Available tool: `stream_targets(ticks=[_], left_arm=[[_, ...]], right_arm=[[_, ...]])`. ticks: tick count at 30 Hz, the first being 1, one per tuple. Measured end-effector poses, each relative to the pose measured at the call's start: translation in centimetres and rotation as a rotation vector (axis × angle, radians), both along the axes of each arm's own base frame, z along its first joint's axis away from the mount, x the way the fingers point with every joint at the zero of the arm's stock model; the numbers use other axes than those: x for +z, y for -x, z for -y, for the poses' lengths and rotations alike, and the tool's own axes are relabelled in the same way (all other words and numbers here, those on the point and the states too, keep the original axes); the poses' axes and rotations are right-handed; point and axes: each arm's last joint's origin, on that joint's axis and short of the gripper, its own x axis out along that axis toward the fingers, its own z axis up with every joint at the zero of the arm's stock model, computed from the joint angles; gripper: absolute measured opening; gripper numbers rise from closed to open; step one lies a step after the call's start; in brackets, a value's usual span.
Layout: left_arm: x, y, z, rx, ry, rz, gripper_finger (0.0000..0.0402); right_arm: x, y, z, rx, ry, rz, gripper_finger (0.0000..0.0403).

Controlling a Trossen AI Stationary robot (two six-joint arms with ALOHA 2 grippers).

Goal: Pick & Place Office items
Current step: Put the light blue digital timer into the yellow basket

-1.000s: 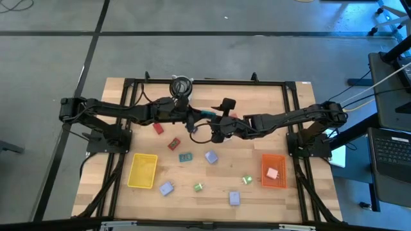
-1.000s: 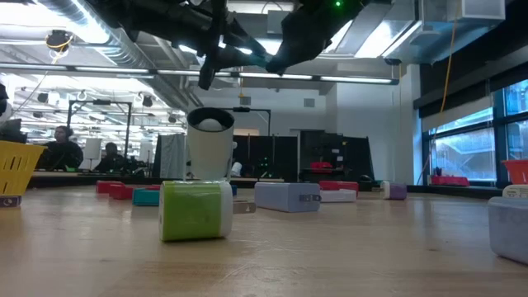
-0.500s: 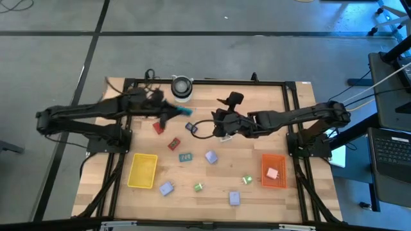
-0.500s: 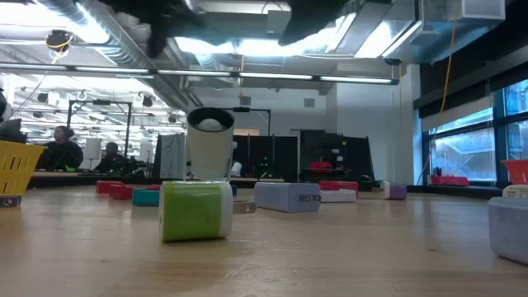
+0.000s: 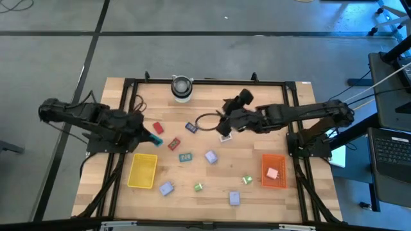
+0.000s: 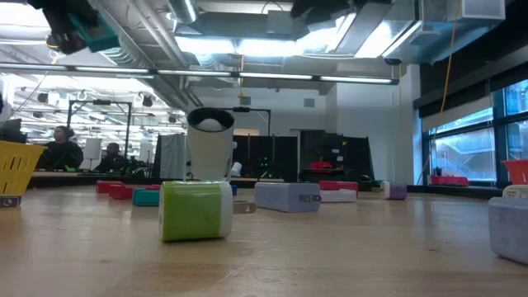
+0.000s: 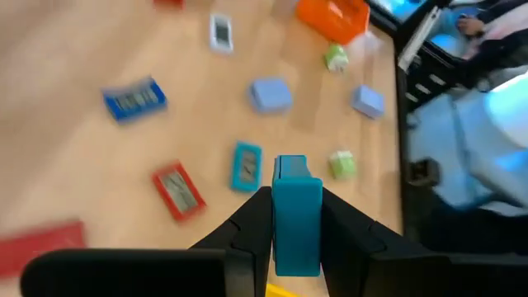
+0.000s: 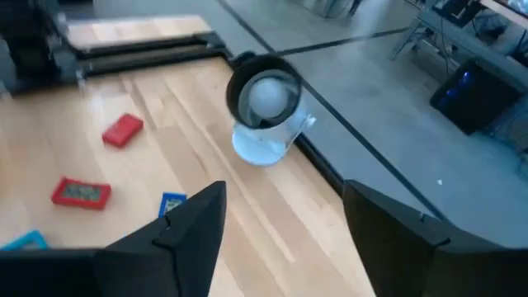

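Since the earlier frame, the left gripper (image 5: 154, 138) has swung away from mid-bench to the left side, carrying a teal block (image 7: 295, 216) clamped between its fingers (image 7: 247, 233), raised above the bench (image 5: 257, 144) just beside the yellow tray (image 5: 142, 171). It looks small, rigid and light, so a pinch across its flat sides should hold. Over mid-bench, the right gripper (image 5: 223, 126) has drawn back, its fingers (image 8: 194, 221) parted around nothing, above a pale packet (image 5: 225, 136).
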Motion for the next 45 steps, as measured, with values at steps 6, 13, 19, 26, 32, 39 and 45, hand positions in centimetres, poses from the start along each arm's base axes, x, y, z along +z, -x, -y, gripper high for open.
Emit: stream_targets(ticks=[6, 13, 19, 26, 32, 39, 45], left_arm=[[1.1, 1.3, 0.9, 0.026, -0.150, 0.167, 0.0074], [-0.1, 1.6, 1.9, -0.016, -0.256, 0.185, 0.0074], [-2.8, 0.7, 3.0, -0.067, -0.270, 0.205, 0.0074], [-4.3, 0.3, 4.5, -0.297, -0.287, 0.268, 0.0074], [-4.9, 1.0, 5.5, -0.492, -0.078, 0.183, 0.0073], [-6.5, 1.6, 5.0, -0.338, 0.022, -0.044, 0.0070], [-8.0, 1.6, 5.1, -0.242, 0.059, -0.245, 0.0069]], right_arm=[[1.7, 6.0, 0.3, 0.000, -0.076, 0.136, 0.0216], [-1.2, 13.0, 0.3, 0.178, -0.251, 0.409, 0.0218], [-5.9, 15.4, 0.2, 0.366, -0.317, 0.630, 0.0219], [-10.0, 15.7, 0.2, 0.382, -0.329, 0.624, 0.0219], [-10.7, 15.7, 0.2, 0.379, -0.353, 0.623, 0.0219], [-10.4, 15.6, 0.2, 0.387, -0.360, 0.660, 0.0219], [-10.3, 15.6, 0.2, 0.380, -0.380, 0.675, 0.0219]])
